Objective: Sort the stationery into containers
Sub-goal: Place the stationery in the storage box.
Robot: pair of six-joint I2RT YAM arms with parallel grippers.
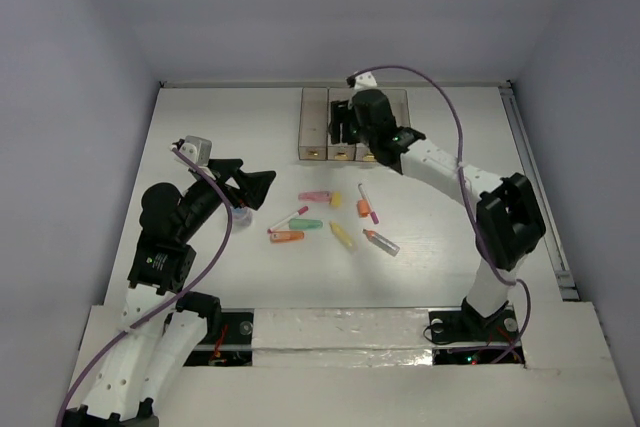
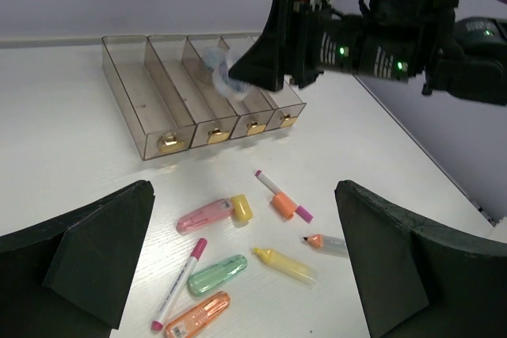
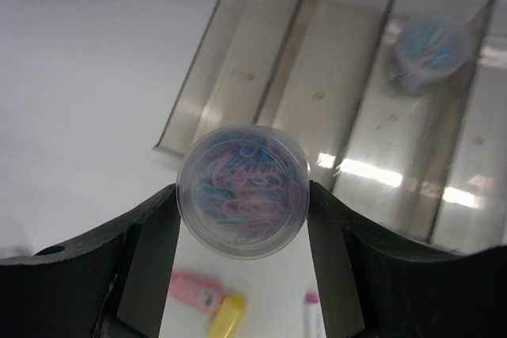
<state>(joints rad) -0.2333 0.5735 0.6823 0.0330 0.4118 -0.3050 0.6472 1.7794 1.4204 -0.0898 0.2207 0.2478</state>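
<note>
The paper-clip tub [image 3: 242,191], a clear round pot of blue and pink clips, is pinched at its sides by my right pincer [image 1: 343,125], both pads bearing on the wall. It hangs above the row of bins [image 2: 131,108] at the middle of the desk's [image 1: 430,277] far edge.

The tub is round and has no long axis to align. The bins do: each one runs from the far edge toward the near edge. In my judgement the release depends on centring the tub across one bin's width. A second tub [image 3: 428,51] already lies in the third bin from the left of the right wrist view, to the right of and beyond the held tub. Which bin lies directly under the held tub cannot be settled from these views.

My right arm is the nearer one. My left pincer [image 1: 250,190] is spread wide and holds nothing. It hovers toward the left edge, well apart from the bins.

The highlighters [image 2: 204,216] lie loose at the desk's centre.

No brand, label or writing is legible. Each bin carries a small yellow round mark [image 2: 168,142] at its near end.
</note>
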